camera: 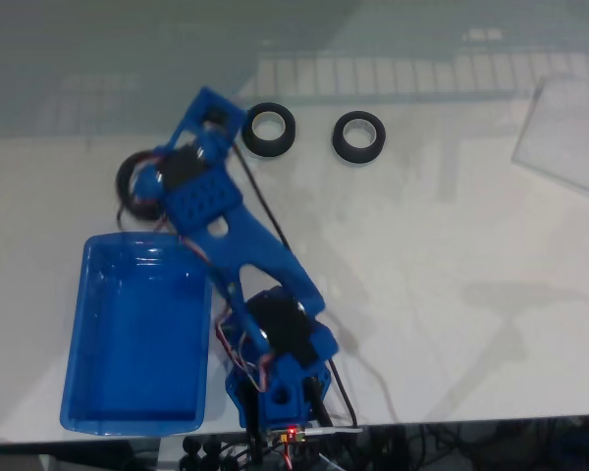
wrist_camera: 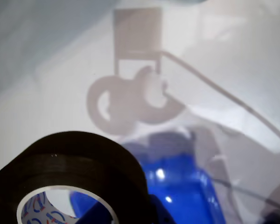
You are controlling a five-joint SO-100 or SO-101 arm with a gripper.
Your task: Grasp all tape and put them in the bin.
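1. Three black tape rolls were in the fixed view. One roll sat at the arm's tip, just above the middle of the bin's top edge and partly hidden by the blue gripper body.
2. The wrist view showed that same held roll close up at bottom left: black matte wall, pale core with red and blue print inside.
3. The gripper appeared to be clamped on this roll; a blue finger sat inside the core in the wrist view. The jaws stood slightly open.
4. The second roll lay flat on the table, just right of the arm's upper end. The third roll lay flat a little further right, apart from the second.
5. The blue bin sat lower left in the fixed view, long side running vertically, with no rolls inside. Its right wall was beside the arm's lower links.
6. The white table was glossy; the roll and gripper cast a shadow on it in the wrist view.
7. A clear sheet lay at the right edge.
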